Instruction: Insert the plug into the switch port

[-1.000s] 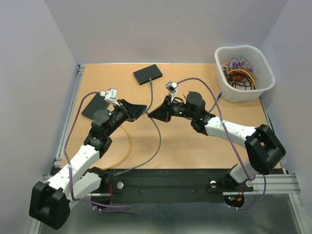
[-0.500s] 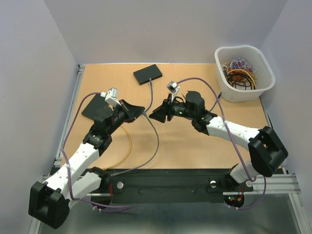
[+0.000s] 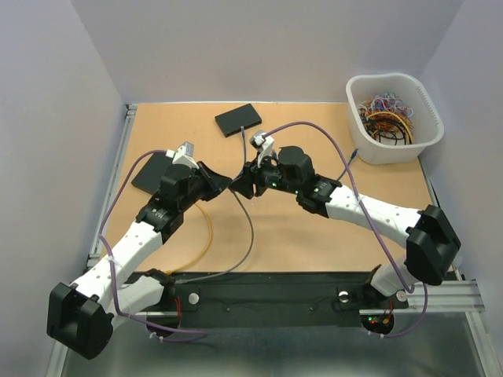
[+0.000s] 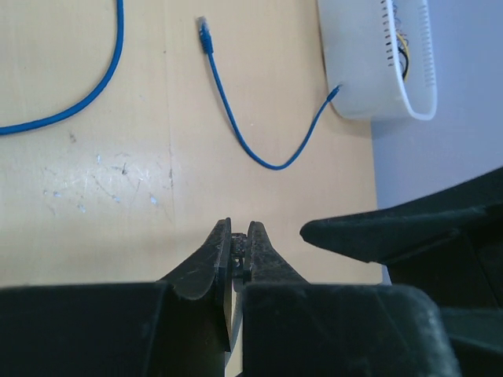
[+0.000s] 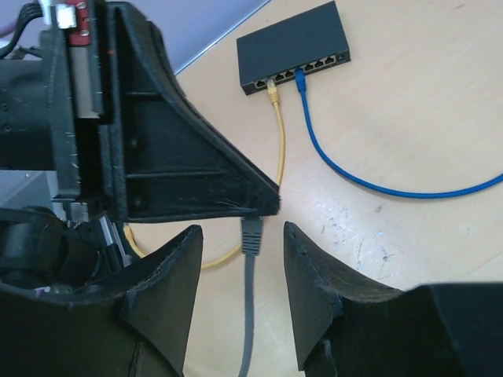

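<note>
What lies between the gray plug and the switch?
Bare table and the yellow cable that runs into the switch, above the gray plug; right wrist view shows it.

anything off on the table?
Minor only: a blue cable lies loose by the bin, one end free, the other at the bin wall. White scuffs mark the table. Nothing looks spilled or damaged.

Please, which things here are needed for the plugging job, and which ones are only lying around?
Needed: grey plastic plug held by the left gripper; black switch box with ports.
Lying about: white plastic basket of wires; loose blue cable.
</note>
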`<state>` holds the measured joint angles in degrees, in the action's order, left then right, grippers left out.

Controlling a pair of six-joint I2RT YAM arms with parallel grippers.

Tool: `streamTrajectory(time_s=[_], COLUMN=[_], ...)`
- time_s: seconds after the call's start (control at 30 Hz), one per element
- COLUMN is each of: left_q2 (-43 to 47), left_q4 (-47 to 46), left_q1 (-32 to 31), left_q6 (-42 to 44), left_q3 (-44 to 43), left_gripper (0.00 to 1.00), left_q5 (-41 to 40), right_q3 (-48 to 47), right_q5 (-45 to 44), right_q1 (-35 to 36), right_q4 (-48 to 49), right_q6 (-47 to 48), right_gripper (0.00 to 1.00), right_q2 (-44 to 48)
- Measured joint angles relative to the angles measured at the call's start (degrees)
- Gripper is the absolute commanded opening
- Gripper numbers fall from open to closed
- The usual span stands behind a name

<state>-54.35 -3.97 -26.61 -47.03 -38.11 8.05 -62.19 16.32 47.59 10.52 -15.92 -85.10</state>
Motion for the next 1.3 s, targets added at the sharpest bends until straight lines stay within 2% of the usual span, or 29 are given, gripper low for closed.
streamTrajectory(time_s=[0.43, 0.83, 1.03, 1.17, 1.3], left_q2=[-0.7, -1.0, -1.0, -1.0, -1.0], left_q4=[1.7, 1.7, 1.7, 1.7, 1.6], left_q1=[-0.4, -0.4, -0.5, -0.7, -0.7], left_q6=[0.0, 0.0, 0.0, 0.0, 0.0], left_q3=[-0.2, -0.2, -0.2, -0.2, -0.2], left_gripper=[0.0, 0.0, 0.0, 0.0, 0.0], left_q5=[-0.9, -0.8, -0.8, -0.8, -0.7], right_q3=[-2.0, -3.7, -3.8, -3.8, -3.8], right_q5=[-6.3, -6.9, -6.7, -6.8, -6.9], right_q1=[2.8, 3.1, 3.5, 3.5, 3.5], right_q4=[-5.1, -5.7, -5.7, -5.8, -5.9], right_q6=[3.1, 3.5, 3.5, 3.5, 3.4], right_gripper=[0.46, 0.42, 0.32, 0.33, 0.4], right_q2=[-4.2, -6.3, -7.3, -7.3, -7.3])
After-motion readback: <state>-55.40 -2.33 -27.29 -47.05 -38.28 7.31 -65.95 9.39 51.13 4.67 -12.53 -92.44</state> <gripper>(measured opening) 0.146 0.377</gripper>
